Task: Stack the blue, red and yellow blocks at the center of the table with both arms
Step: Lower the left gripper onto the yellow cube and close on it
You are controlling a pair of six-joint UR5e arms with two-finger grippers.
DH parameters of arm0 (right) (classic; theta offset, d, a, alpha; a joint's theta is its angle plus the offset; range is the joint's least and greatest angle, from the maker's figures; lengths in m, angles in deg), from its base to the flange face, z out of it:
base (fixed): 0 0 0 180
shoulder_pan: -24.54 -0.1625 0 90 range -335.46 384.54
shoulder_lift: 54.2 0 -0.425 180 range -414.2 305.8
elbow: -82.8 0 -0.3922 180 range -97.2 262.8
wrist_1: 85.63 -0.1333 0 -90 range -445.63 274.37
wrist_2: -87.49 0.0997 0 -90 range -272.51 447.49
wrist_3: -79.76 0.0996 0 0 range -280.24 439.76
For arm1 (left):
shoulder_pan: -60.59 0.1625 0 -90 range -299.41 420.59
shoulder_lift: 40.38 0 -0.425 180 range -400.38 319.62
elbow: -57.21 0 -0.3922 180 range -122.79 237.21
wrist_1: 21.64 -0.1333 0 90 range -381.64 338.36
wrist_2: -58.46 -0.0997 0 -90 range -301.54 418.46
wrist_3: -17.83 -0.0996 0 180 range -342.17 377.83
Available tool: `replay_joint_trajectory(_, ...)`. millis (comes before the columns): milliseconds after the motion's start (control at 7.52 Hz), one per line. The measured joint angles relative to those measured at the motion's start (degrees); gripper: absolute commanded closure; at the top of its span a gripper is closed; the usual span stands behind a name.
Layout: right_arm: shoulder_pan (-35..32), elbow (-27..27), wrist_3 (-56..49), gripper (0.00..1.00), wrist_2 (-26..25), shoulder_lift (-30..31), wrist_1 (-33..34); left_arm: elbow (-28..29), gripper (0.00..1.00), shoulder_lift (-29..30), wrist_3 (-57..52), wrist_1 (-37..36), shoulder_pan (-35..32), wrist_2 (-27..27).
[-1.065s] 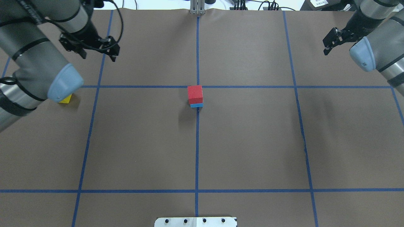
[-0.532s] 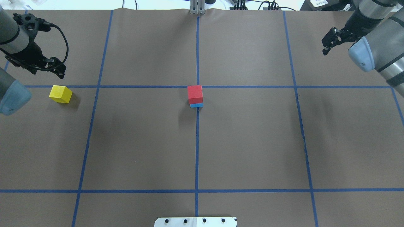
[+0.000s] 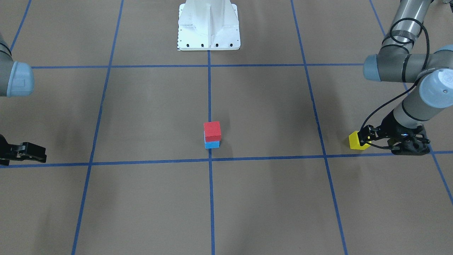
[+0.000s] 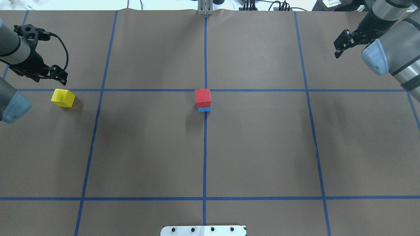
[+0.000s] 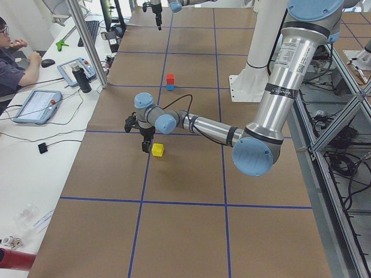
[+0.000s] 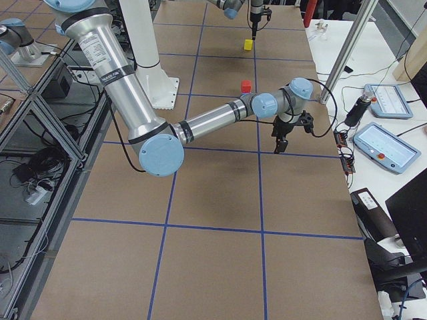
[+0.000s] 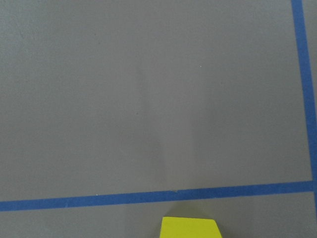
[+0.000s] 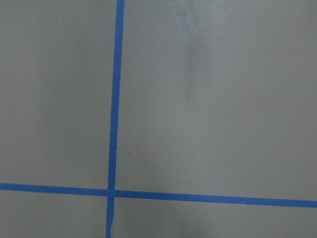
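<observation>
My left gripper (image 4: 52, 74), jaws spread and holding nothing, is hovering just beside the small yellow cube-shaped block (image 4: 63, 97) at the left edge of the overhead frame, above the brown paper-covered table (image 4: 262, 147) gridded with blue tape lines (image 4: 205, 157). At the frame's centre, the red cube-shaped block (image 4: 202, 97) is sitting on top of the blue block (image 4: 204, 109). My right gripper (image 4: 340, 46) is hanging in the upper right corner, jaws apart and empty, well apart from the stack.
</observation>
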Motion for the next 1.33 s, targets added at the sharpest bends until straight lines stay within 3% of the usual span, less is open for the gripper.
replay_joint_trajectory(1198, 0.01, -0.22, -0.01, 0.01, -0.18, 0.29, 0.04, 2.37, 0.0, -0.47, -0.17, 0.85, 4.07, -0.13)
replay_joint_trajectory(1331, 0.01, -0.23, 0.0, 0.01, -0.18, 0.24, 0.04, 2.51, 0.33, -0.46, -0.11, 0.98, 4.29, -0.12)
